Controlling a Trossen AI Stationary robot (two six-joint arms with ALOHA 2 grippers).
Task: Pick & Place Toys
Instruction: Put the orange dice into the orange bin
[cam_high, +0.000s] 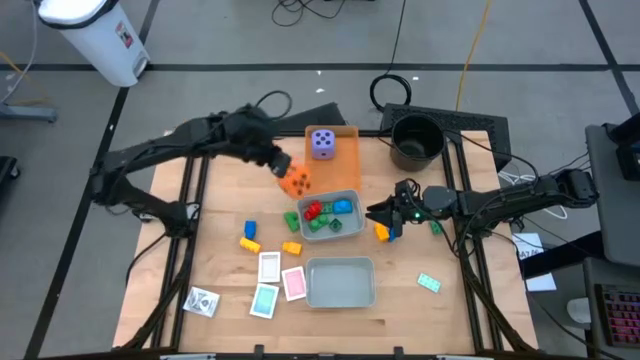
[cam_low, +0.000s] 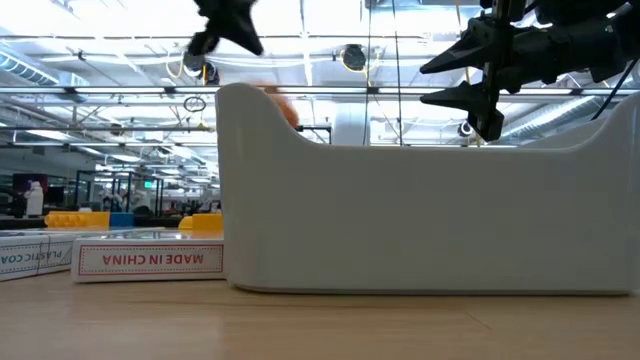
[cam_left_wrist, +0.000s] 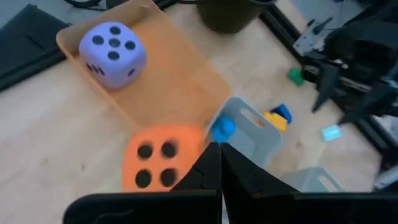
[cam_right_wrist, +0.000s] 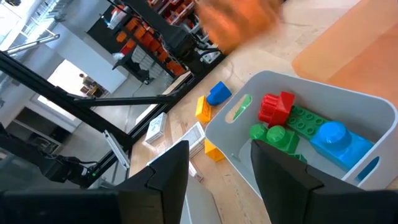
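Grey tray (cam_low: 430, 215) foreground | left end effector (cam_left_wrist: 219, 163) clenched, holding orange die (cam_left_wrist: 160, 163) | right end effector (cam_right_wrist: 219, 163) parted, empty

L fingers (cam_left_wrist: 219, 163) shut, R fingers (cam_right_wrist: 171, 171) apart

From overhead I get bright, even light on the worktop (cam_high: 210, 250); shadows beside the grey tray (cam_high: 341, 283) are faint and soft. The white bin (cam_high: 95, 35) beyond the worktop is nearly washed out by glare. At table height, ceiling strip lights glow behind the grey tray (cam_low: 430, 215), so the arms above it read as black silhouettes, and the near wood below the tray is soft. On my left wrist feed the orange die (cam_left_wrist: 163, 163) is smeared with motion blur, while the purple die (cam_left_wrist: 113, 55) beyond it is only slightly soft. On the right wrist feed an orange blur (cam_right_wrist: 239, 22) hangs beyond the sharp bricks (cam_right_wrist: 298, 124).
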